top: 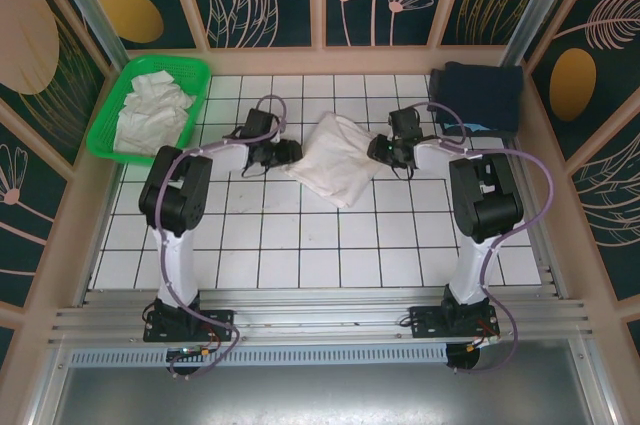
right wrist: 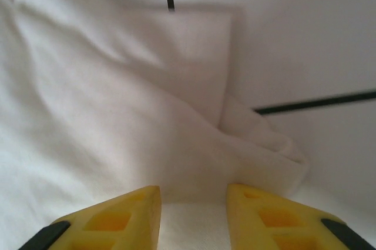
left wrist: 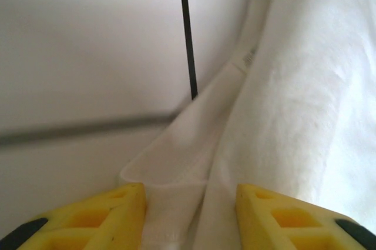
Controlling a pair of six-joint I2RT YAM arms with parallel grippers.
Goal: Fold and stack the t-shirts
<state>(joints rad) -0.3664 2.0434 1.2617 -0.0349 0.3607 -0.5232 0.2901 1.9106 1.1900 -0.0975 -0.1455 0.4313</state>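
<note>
Green plastic marks the far left, where a basket (top: 170,60) is loaded with crumpled t-shirts (top: 150,110). Nearer the middle of the tiled table (top: 300,245), the left gripper (top: 288,153) is set low against the left edge of a partly folded t-shirt (top: 335,170). In the left wrist view its fingers (left wrist: 111,209) are held apart, with a loose hem lying in the gap, unpinched as far as can be judged. The right gripper (top: 378,151) is placed at the opposite edge, its jaws likewise spread over a bunched corner of the cloth in the right wrist view. A dark blue cloth (top: 478,95) is left at the far right corner.

Only the upper layer might be caught if the jaws are closed at this height, and the fold would then be peeled open. The shirt could also be skewed or dragged across the tiles if one side is gripped before the other. The loose flap by the left fingers could be pulled out as well.
</note>
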